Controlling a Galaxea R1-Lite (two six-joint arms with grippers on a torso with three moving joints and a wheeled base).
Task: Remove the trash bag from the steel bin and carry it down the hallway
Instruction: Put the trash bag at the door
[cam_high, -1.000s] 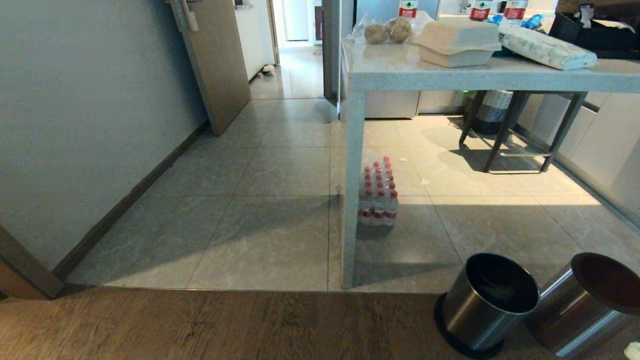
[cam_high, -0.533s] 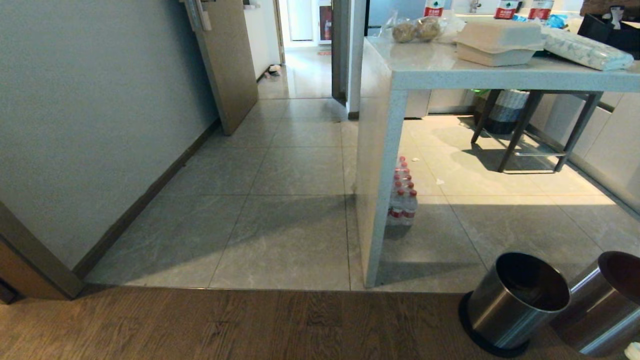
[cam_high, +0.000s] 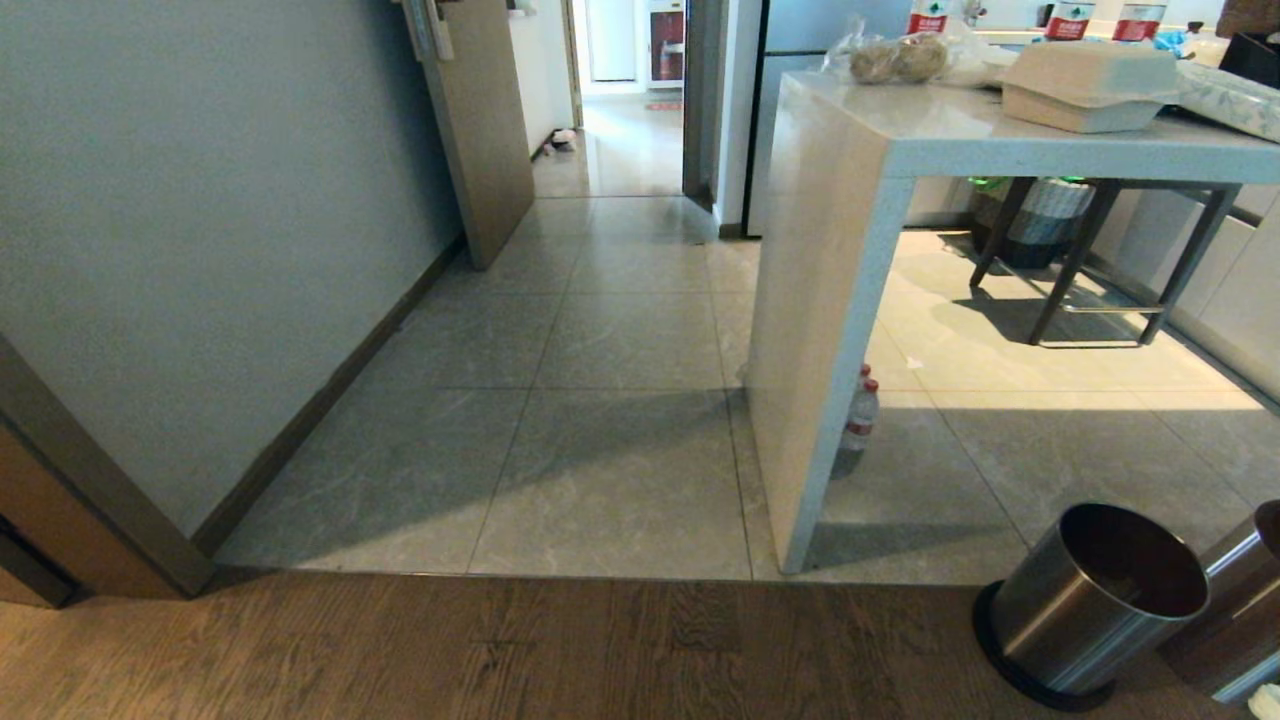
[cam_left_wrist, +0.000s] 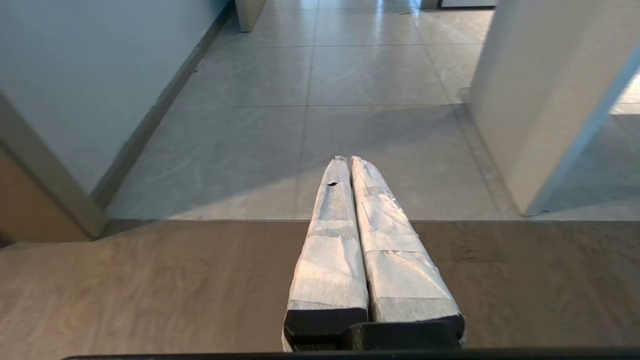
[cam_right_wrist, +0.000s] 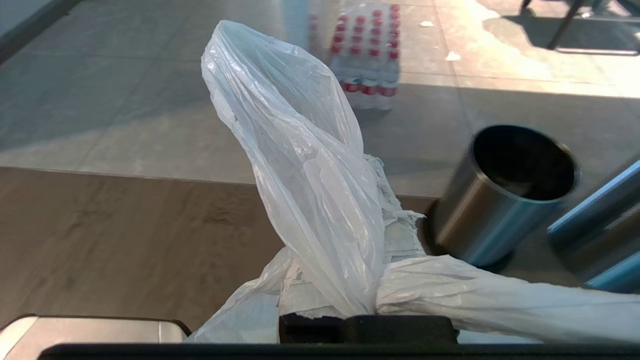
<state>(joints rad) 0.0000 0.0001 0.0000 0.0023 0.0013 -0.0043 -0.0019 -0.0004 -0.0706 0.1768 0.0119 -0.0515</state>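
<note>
The trash bag (cam_right_wrist: 310, 175), thin, whitish and translucent, hangs bunched in my right gripper (cam_right_wrist: 372, 170), which is shut on it. The plastic covers most of the taped fingers. The steel bin (cam_high: 1095, 600) stands on the wood floor at the lower right, dark inside, with a black base; the right wrist view shows this bin (cam_right_wrist: 500, 200) just beyond the bag. The hallway (cam_high: 620, 340) of grey tiles runs ahead between the wall and the table. My left gripper (cam_left_wrist: 350, 160) is shut and empty, well above the wood floor. Neither arm shows in the head view.
A second steel bin (cam_high: 1240, 610) stands against the first. A stone table (cam_high: 810, 330) with food boxes borders the passage on the right, with a pack of water bottles (cam_high: 860, 410) behind its side panel. A half-open door (cam_high: 490, 120), grey wall (cam_high: 200, 200), stool (cam_high: 1090, 260) and striped basket (cam_high: 1050, 215) stand farther off.
The whole head view has slid to the right, so the camera has shifted left. The bins sit nearer the right edge and the bottles are mostly hidden behind the table's panel.
</note>
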